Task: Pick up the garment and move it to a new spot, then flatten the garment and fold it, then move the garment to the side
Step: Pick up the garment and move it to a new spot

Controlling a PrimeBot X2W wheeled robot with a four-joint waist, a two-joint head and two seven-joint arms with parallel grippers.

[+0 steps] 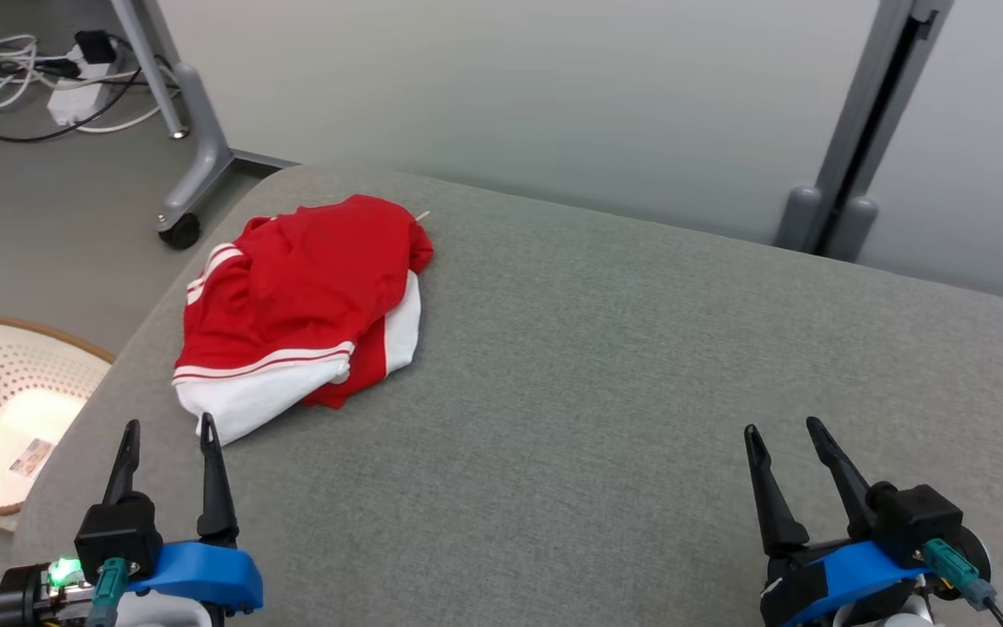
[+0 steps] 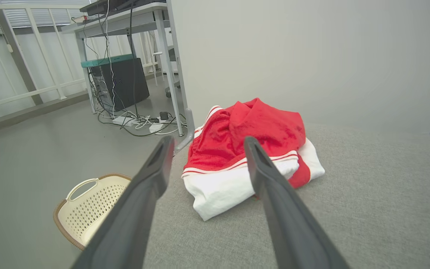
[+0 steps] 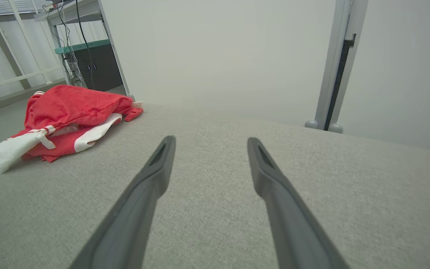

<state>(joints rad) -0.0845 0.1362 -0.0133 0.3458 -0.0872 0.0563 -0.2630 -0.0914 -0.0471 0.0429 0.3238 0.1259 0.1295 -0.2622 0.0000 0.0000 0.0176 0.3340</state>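
Garment [image 1: 301, 300] lay crumpled on the grey pad [image 1: 597, 392], left gripper [image 1: 169, 427] sat just short of it, fingers spread wide, empty, right gripper [image 1: 782, 425] well apart, likewise spread, empty

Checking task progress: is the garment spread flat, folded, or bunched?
Bunched. The garment lies in a crumpled heap on the grey surface, red and white layers overlapping unevenly, with no straight fold edges.

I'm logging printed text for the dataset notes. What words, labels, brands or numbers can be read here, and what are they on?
No text here is legible.
Too blurred to read: the sticker inside the basket.
Too small to read: the white tag on the red and white garment.
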